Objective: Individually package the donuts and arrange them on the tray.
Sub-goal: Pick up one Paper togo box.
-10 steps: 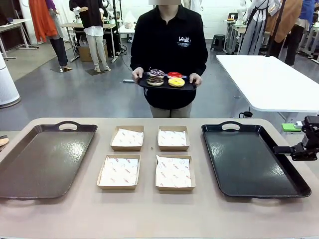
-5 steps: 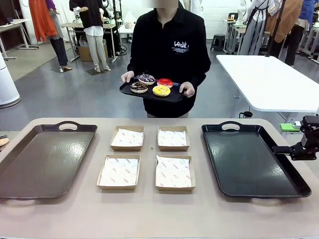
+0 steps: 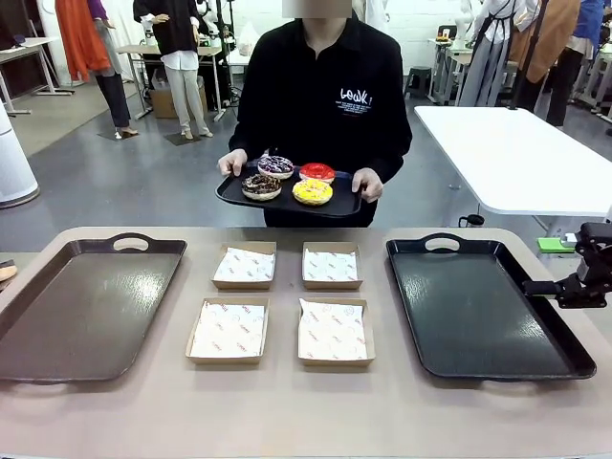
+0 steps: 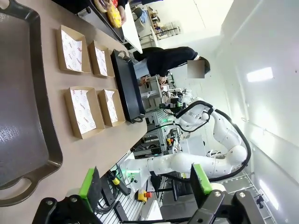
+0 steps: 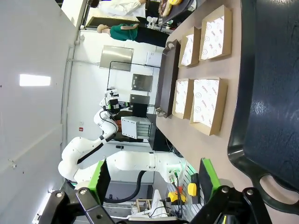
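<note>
My left gripper (image 4: 145, 184) and right gripper (image 5: 154, 177) hang released, holding nothing. The four glazed ring donuts (image 3: 312, 192) sit on a small black tray (image 3: 287, 211). A person holds it beyond the beige table's (image 3: 287, 411) far edge, roughly midway between my arms.

The black serving tray (image 3: 287, 207) carries a red donut (image 3: 317, 172), a yellow donut (image 3: 313, 192), a purple donut (image 3: 275, 165) with white sprinkles and a dark brown donut (image 3: 261, 186). The left tray (image 3: 76, 306) is brown, the right tray (image 3: 478, 311) black, the boxes (image 3: 226, 360) tan.
</note>
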You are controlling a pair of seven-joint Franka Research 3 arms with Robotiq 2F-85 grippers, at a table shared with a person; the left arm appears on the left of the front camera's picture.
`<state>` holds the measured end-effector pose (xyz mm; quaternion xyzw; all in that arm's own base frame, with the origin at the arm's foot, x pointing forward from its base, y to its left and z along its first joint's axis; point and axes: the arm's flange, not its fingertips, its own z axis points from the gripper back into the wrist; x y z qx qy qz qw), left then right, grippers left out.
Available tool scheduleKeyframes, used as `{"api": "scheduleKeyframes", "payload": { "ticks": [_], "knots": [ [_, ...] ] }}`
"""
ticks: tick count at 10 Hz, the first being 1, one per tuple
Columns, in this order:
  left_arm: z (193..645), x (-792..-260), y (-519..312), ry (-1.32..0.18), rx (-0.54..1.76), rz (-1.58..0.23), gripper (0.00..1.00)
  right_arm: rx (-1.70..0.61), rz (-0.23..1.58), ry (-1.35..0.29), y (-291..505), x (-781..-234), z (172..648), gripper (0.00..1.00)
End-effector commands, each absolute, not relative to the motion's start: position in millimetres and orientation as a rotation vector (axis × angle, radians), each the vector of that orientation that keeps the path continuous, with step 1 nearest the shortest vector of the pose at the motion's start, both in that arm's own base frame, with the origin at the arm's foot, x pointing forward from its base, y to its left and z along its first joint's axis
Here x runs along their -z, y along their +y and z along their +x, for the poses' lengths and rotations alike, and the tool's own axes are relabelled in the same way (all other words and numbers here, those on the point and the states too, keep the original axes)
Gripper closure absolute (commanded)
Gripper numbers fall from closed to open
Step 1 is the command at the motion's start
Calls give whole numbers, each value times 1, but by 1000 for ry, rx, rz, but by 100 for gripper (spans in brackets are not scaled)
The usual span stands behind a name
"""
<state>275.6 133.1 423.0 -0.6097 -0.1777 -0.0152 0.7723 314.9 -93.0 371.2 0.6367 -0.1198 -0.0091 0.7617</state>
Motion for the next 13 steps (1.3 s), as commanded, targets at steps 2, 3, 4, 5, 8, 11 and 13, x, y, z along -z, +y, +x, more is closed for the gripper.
{"api": "scheduleKeyframes", "payload": {
  "ticks": [2, 3, 4, 5, 8, 11, 13],
  "knots": [
    [277, -424, 135, -404, 41, -1340, 0, 20, 1394, -261, -93, -371, 315, 0],
    [277, -424, 135, -404, 41, -1340, 0, 20, 1394, -261, -93, -371, 315, 0],
    [277, -424, 135, -404, 41, -1340, 0, 20, 1394, -261, -93, -371, 315, 0],
    [277, -424, 135, -404, 41, -1340, 0, 20, 1394, -261, -93, -371, 315, 0],
    [277, -424, 135, -404, 41, -1340, 0, 20, 1394, -261, -93, -371, 315, 0],
    [277, -424, 135, -404, 41, -1340, 0, 20, 1394, -261, -93, -371, 315, 0],
    [277, -424, 135, -404, 41, -1340, 0, 20, 1394, -261, -93, -371, 315, 0]
  ]
}}
